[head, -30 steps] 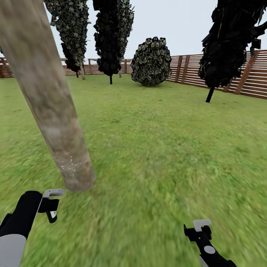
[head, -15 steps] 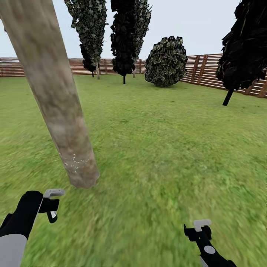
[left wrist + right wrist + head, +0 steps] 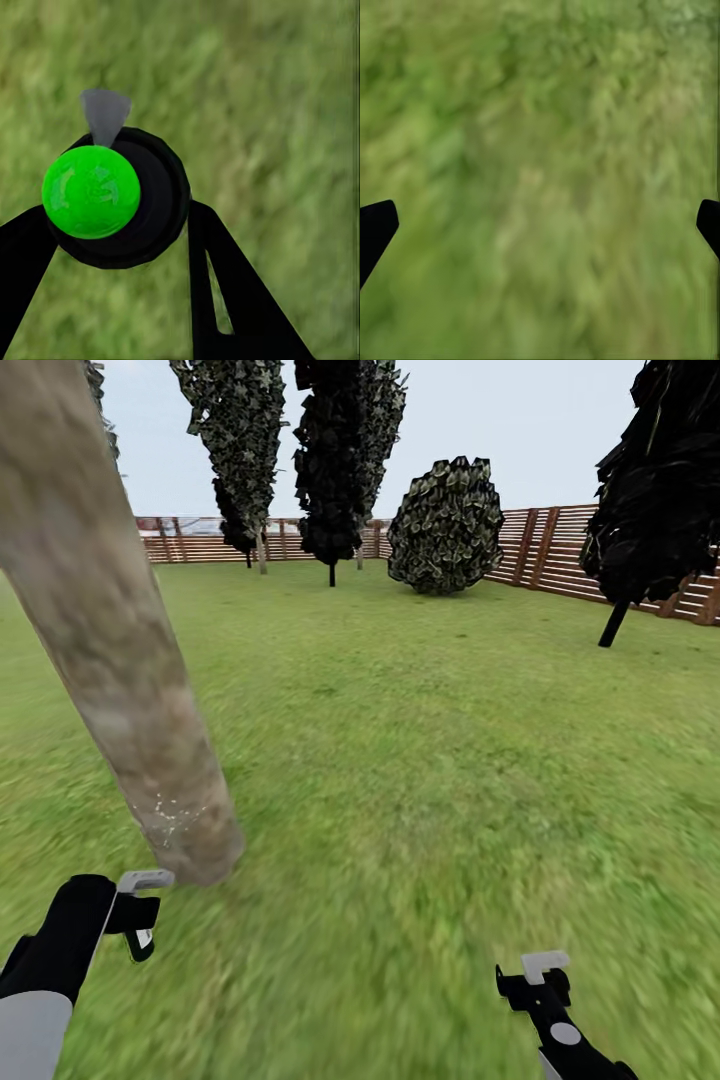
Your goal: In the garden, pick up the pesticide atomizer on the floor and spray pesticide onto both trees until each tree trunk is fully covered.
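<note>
Closed on the left gripper [image 3: 138, 922], jaws pressed against the black body of the pesticide atomizer [image 3: 112, 199], with green cap and grey nozzle toward the lawn [image 3: 420, 760], seen in the left wrist view. Spread wide and empty on the right gripper [image 3: 540, 982], with just the tips at the edges of the right wrist view. Pickup apparently done. Spraying seemingly begun: faint white specks low on the near tree trunk [image 3: 120, 690] at the left of the head view, just above the left gripper. Most of that bark looks bare, so probably much coverage left there, plus the whole second tree. Trunk top cut off by the upper left corner, far side hidden. Second tree hard to pick out among the distant trees by the fence [image 3: 560, 555]. Grass blurred in both wrist views.
</note>
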Robot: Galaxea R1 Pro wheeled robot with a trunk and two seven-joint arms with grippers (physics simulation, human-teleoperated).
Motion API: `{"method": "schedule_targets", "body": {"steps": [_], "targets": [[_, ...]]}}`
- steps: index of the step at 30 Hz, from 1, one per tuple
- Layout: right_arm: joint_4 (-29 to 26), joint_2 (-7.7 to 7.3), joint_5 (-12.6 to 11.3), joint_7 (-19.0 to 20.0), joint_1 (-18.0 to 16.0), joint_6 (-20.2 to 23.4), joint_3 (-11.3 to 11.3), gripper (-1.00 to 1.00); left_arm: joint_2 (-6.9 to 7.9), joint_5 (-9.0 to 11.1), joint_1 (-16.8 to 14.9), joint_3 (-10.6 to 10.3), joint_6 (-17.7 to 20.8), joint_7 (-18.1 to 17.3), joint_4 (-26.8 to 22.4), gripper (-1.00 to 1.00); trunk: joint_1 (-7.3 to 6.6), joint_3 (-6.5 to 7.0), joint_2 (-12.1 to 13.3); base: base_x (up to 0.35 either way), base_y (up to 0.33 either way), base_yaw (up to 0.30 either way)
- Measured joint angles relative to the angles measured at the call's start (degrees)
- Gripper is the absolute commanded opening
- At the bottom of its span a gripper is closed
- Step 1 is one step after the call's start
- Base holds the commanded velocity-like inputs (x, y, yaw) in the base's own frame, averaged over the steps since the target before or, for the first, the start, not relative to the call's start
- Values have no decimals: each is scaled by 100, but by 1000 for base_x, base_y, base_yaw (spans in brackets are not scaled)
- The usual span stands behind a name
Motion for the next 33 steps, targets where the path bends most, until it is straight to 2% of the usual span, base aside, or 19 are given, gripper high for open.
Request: {"method": "schedule_targets", "body": {"steps": [6,13,24,33], "targets": [[1,1,0,0,0,-7,3,100,-7,17,1,27,-1,466,107,-100,3,0,0,71,-59,167],[1,1,0,0,-2,-8,2,100,-30,43,1,26,-6,481,183,-100,3,0,0,0,-238,233],[-1,0,1,-8,-2,-7,-7,100,-80,28,0,21,-7,483,186,-100,2,0,0,8,-269,8],[-1,0,0,-5,-3,-6,-1,100,-73,15,0,33,-7,483,185,-100,1,0,0,156,-250,0]]}}
